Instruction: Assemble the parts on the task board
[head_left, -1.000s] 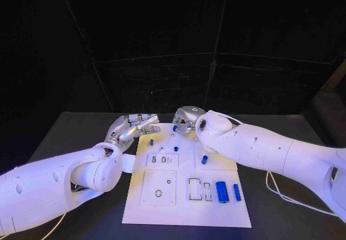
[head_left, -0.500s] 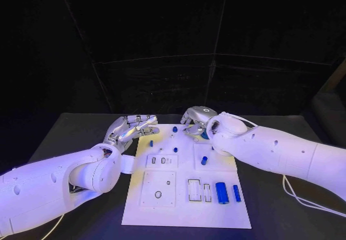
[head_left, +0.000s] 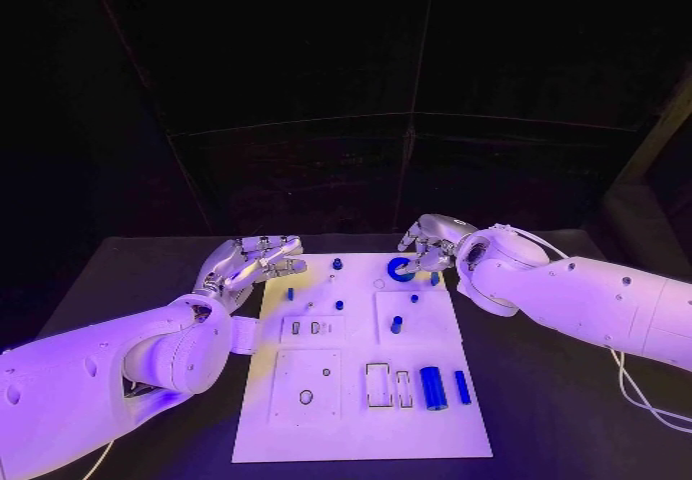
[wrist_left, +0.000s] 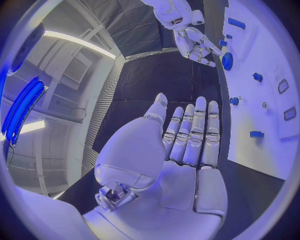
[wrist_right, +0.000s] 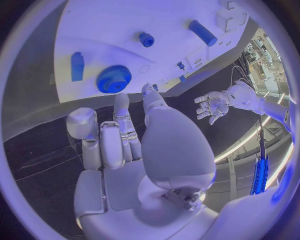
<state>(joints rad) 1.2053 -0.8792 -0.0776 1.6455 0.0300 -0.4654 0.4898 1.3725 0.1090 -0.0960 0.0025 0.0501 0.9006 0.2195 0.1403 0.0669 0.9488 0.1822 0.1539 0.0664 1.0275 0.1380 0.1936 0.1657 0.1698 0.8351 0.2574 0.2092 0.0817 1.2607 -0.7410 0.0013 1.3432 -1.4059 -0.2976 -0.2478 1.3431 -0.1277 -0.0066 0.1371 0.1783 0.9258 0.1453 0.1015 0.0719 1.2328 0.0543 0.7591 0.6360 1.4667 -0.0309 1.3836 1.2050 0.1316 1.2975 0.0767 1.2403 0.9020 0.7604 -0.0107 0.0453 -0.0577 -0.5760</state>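
Task board (head_left: 361, 400): flat white plate; blue toothed gear (head_left: 400, 268).

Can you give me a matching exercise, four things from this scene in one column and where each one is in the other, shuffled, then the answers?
Things:
1. blue gear
2. large blue cylinder
3. left hand
4. right hand

Places:
A. at the task board's far left corner, open
B. at the board's far right corner, beside the gear
C. on the board's far end
D. on the board's near right part

Pairs: 1-C, 2-D, 3-A, 4-B
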